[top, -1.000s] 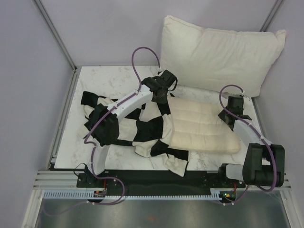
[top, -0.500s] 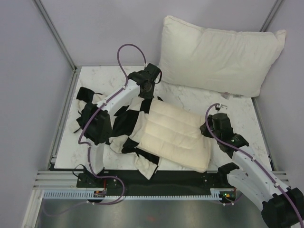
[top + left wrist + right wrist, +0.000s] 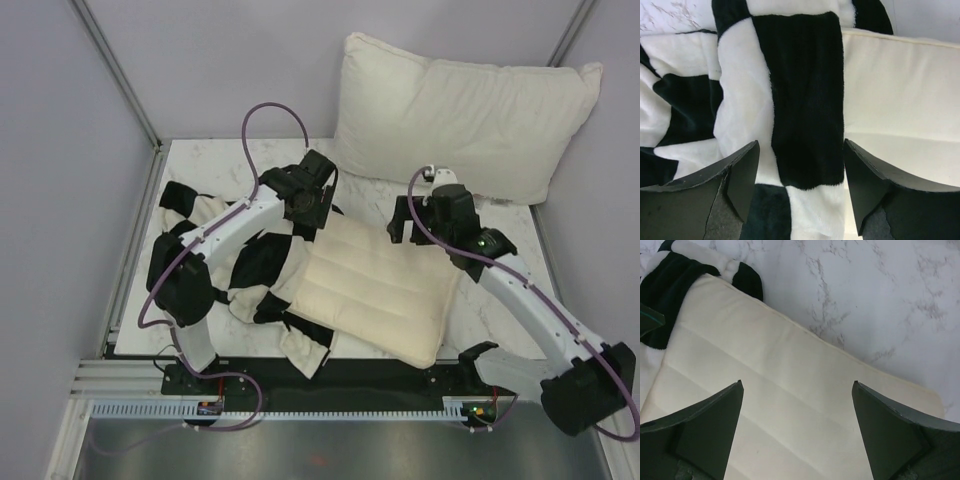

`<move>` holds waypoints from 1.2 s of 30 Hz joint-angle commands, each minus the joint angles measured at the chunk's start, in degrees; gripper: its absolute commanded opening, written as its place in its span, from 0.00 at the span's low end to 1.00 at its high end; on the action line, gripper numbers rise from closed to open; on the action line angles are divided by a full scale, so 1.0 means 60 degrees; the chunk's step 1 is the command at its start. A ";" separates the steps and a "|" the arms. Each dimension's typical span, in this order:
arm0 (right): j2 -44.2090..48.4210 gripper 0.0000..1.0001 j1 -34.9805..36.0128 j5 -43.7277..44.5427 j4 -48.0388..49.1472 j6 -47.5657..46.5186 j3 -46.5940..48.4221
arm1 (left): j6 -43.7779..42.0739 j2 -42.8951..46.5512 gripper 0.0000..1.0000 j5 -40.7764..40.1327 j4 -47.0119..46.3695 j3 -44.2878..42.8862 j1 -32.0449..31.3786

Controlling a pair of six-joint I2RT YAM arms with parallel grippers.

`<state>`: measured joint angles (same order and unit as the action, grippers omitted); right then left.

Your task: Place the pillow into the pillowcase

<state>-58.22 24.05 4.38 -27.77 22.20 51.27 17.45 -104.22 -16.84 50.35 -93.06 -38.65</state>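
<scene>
From the overhead camera, I saw the cream pillow [image 3: 375,295] lying slantwise toward the near edge of the bench [image 3: 220,165]. Its left end was buried in the rumpled checkered pillowcase [image 3: 250,265], which spread toward the left edge. The left gripper [image 3: 314,206] hung over the seam where the two met. The right gripper [image 3: 400,232] hovered over the middle of the pillow's far edge. A big white pillow [image 3: 460,115] leaned at the far right corner, out of the work.

On the left wrist camera, the left gripper [image 3: 800,175] had its fingers spread apart, straddling a raised fold of pillowcase [image 3: 795,100] without pinching it. The pillow [image 3: 900,100] lay just beside that fold.

On the right wrist camera, the right gripper [image 3: 797,425] was likewise released, its fingers wide apart above the pillow [image 3: 765,390]. A scrap of pillowcase [image 3: 670,285] showed at that pillow's far end, and bare bench [image 3: 880,300] lay beyond.

I judged we were mid-stuffing, between grips, and I could not tell how deep the pillow sat in the case. The next move called for the left to clamp the case's edge and hold it. The right would then take the pillow's far edge near the case and push it toward the left edge.
</scene>
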 commanded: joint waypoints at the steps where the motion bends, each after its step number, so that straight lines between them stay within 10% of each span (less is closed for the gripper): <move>1: -0.1543 0.98 0.0034 -0.1151 0.0453 -0.1588 0.1222 | -0.0579 0.0365 0.76 -0.0475 -0.0173 -0.0515 -0.0017; 17: -0.6442 0.97 -0.0141 -0.4448 0.2616 -0.1987 0.1389 | -0.0977 -0.2226 0.72 0.0010 0.0324 -0.2727 0.0026; 23: -0.6045 0.70 -0.0508 -0.5769 0.3632 -0.1531 0.0450 | -0.0697 -0.2974 0.58 0.0786 0.0616 -0.2903 0.0509; 32: -0.6001 0.02 -0.0508 -0.6252 0.3764 -0.1458 0.0391 | -0.0652 -0.2742 0.02 0.0740 0.0837 -0.3225 0.0583; 36: -0.5446 0.00 -0.0464 -0.7305 0.4436 -0.1283 -0.0017 | -0.0843 -0.2172 0.02 0.1151 0.0983 -0.3504 0.0408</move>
<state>-94.04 20.03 -29.80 -3.75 13.28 53.25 13.91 -121.73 -12.88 55.07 -110.76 -35.18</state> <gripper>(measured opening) 0.010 0.036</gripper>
